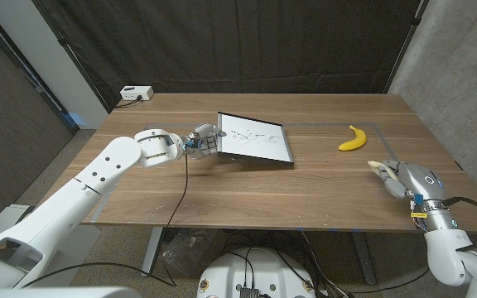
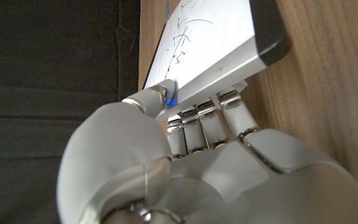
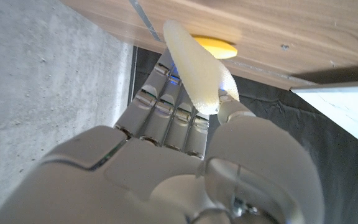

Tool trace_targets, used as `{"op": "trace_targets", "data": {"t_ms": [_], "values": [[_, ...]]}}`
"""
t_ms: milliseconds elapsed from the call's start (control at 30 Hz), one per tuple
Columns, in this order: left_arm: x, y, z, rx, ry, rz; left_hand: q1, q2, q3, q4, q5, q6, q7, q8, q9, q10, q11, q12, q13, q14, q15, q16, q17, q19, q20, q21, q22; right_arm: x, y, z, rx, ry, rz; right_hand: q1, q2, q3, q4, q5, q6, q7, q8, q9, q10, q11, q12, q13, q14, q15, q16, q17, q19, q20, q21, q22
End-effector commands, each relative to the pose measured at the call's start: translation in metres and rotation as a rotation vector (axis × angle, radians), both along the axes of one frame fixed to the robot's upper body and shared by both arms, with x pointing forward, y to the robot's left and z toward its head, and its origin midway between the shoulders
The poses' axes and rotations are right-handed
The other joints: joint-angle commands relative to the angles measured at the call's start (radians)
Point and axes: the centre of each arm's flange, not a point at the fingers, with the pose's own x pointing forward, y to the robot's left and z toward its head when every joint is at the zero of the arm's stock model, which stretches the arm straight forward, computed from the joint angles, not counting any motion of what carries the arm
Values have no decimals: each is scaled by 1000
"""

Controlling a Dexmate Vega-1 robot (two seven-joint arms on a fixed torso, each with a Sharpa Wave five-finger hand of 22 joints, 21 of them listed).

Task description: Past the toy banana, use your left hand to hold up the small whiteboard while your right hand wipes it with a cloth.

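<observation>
The brown wooden worktop (image 1: 247, 186) with a plank grain runs wide across the head view, with grey floor showing past its left end. Behind its far edge hangs a black curtain (image 1: 247, 41), and a bare grey concrete wall (image 1: 462, 66) closes the room on the right.

Nearest, at the worktop's right front, the white and grey right hand (image 1: 397, 176) holds a pale cream folded cloth (image 3: 197, 68); in the right wrist view the cloth stands pinched between the thumb and the curled fingers (image 3: 166, 112), with the yellow toy showing just beyond its tip. The hand stands well apart from the board.

Farther in on the left, the white left arm reaches across to the middle of the worktop. Its left hand (image 1: 204, 141) grips the left edge of the small white rectangular whiteboard with a dark frame (image 1: 255, 139). In the left wrist view the thumb lies on the white face and the fingers (image 2: 207, 118) are tucked under the back, so that edge is clamped and raised, while the board's near edge slants up off the wood towards the hand. Thin dark pen scribbles mark its face.

To the right of the board and a little apart lies the curved yellow plastic toy banana (image 1: 353, 139), between the board and the right hand.

Farthest, at the back left corner, sits a small white box with a cable (image 1: 136, 93).
</observation>
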Motion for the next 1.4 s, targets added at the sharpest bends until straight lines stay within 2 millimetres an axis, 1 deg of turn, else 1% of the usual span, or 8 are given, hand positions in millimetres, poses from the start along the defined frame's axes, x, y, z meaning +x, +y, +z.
{"op": "trace_targets", "data": {"t_ms": [33, 67, 100, 367, 467, 733, 900, 1400], "values": [[-2, -1, 0, -3, 19, 1, -7, 0, 9, 2, 5, 37, 29, 0, 5, 6, 0, -1, 3, 6, -5, 4, 2, 8, 0, -2, 2, -2, 35, 19, -9, -105, 146, 12, -1, 8, 5, -5, 22, -11, -5, 3, 6, -1, -8, 2, 9, -64, 0, 5, 3, -93, 9, 4], [-2, -1, -1, -1, 21, 2, -7, 0, 9, 2, 5, 38, 30, 0, 4, 6, 0, -1, 3, 7, -5, 4, 1, 10, -1, -1, 2, -4, 43, 22, -11, -124, 176, 13, -1, 9, 6, -5, 22, -12, -6, 3, 6, -2, -8, 2, 8, -65, -1, 5, 2, -94, 9, 4], [-2, -1, -1, -1, 21, 2, -7, 0, 10, 2, 5, 38, 29, -1, 4, 7, 1, -1, 3, 7, -4, 4, 1, 11, -1, -1, 2, -4, 43, 23, -11, -125, 177, 13, -1, 10, 6, -6, 21, -13, -7, 3, 6, -2, -9, 2, 8, -66, -2, 5, 1, -94, 9, 5], [-2, 1, -4, -19, 26, -7, -7, 1, 14, -1, 6, 40, 32, 0, 4, 9, -1, 0, 3, 9, -5, 4, 1, 13, -1, -2, 2, -2, 73, 33, -61, -212, 290, 13, -2, 13, 13, -10, 19, -16, -14, 3, -1, -7, -16, 2, 6, -69, -4, 8, -4, -97, 12, 6], [-1, 1, -6, -23, 34, -10, -8, 1, 15, -1, 6, 41, 32, 0, 4, 10, 0, 0, 3, 10, -4, 4, 1, 14, -1, -3, 2, 3, 83, 39, -55, -230, 328, 12, -2, 14, 19, -14, 12, -17, -20, 3, -5, -10, -21, 2, -1, -76, -6, 10, -12, -101, 12, 8], [-2, 3, -9, -26, 35, -7, -9, 0, 17, -3, 7, 45, 33, 0, 4, 14, 3, 1, 3, 14, -3, 4, 0, 14, 0, -5, 2, 15, 109, 47, -52, -256, 419, 13, -2, 17, 26, -19, 9, -19, -26, 4, -10, -11, -28, 3, -5, -72, -8, 13, -16, -101, 15, 9], [-3, 3, -7, -13, 42, 1, -10, 0, 19, -4, 7, 47, 34, 0, 4, 15, 3, 1, 3, 16, -4, 5, 0, 14, 0, -6, 2, 23, 127, 54, -63, -249, 466, 14, -5, 20, 29, -21, 11, -26, -29, 4, -10, -12, -31, 3, -18, -70, -14, 13, -28, -98, 14, 10], [0, 0, -3, 16, 70, -9, -13, -1, 24, -6, 8, 52, 37, 1, 4, 20, 2, 2, 3, 19, -2, 4, 0, 18, 0, -8, 3, 45, 170, 71, -138, -265, 645, 13, -9, 22, 36, -24, 15, -30, -33, 5, -5, -16, -34, 3, -18, -74, -15, 13, -29, -99, 19, 11]]}}
